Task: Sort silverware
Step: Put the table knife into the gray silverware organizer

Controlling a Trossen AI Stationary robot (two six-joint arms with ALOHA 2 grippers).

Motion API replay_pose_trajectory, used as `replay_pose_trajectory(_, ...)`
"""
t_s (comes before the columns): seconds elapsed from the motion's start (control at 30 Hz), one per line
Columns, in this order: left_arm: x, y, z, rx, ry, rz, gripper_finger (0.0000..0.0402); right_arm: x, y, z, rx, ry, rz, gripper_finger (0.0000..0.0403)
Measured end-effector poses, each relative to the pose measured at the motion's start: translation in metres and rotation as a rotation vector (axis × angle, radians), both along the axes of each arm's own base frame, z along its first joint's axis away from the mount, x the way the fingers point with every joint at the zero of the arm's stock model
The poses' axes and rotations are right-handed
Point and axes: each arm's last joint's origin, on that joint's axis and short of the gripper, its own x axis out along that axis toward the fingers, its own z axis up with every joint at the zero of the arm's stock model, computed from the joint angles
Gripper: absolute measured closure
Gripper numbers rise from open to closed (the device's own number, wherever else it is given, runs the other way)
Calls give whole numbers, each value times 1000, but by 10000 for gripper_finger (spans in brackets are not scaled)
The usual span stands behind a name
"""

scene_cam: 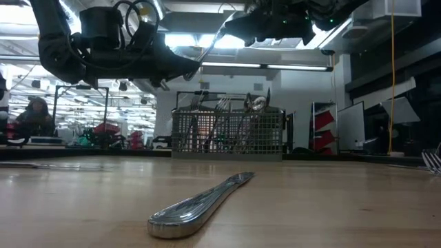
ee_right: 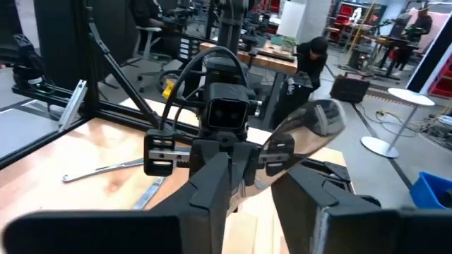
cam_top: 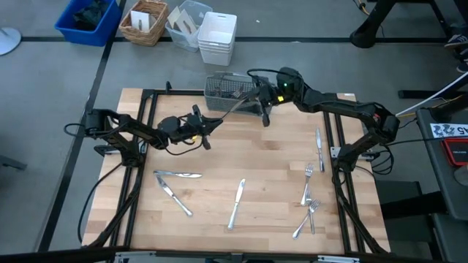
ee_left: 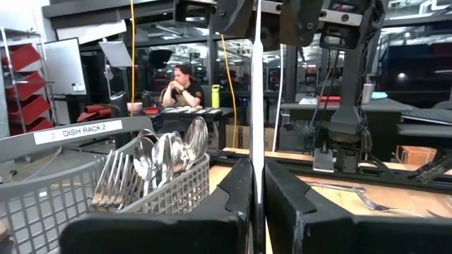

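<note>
My left gripper (cam_top: pixel 212 131) is shut on a table knife (cam_top: pixel 238 106) above the middle of the table. The knife (ee_left: pixel 256 92) slants up toward the far right, to my right gripper (cam_top: pixel 261 102). That gripper hovers open beside the grey mesh caddy (cam_top: pixel 230 91), and its fingers (ee_left: pixel 236 14) stand on either side of the knife's upper end (ee_right: pixel 307 130). I cannot tell whether they touch it. Spoons and forks (ee_left: pixel 166 159) stand upright in the caddy. More silverware lies flat on the wood: knives (cam_top: pixel 178 175) (cam_top: pixel 235 204) and forks (cam_top: pixel 307 186). My left gripper pinches the knife's lower end (ee_left: pixel 256 180) between its two fingers. The fingers lie about level and point toward the table's right side. The knife rises slanting out of the fingers, lifted clear of the table.
Another knife (scene_cam: pixel 200 203) lies close to the low camera. Black frame rails (cam_top: pixel 340 157) run along both sides of the table. Beyond the far edge stand a blue bin (cam_top: pixel 88 22), a wicker basket (cam_top: pixel 144 22) and white containers (cam_top: pixel 217 36). A person (ee_left: pixel 182 88) sits in the room behind.
</note>
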Motion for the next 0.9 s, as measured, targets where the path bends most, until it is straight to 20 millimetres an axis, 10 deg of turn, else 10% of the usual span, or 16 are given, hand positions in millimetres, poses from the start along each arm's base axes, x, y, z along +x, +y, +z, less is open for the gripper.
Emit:
replay_pose_trajectory(0.43, 0, 0, 0, 30, 17, 6, 384, 0, 0, 0, 3, 2, -10, 388)
replay_pose_trajectory(0.9, -3, 6, 4, -37, -36, 107, 225, 2, -6, 7, -95, -68, -190, 397)
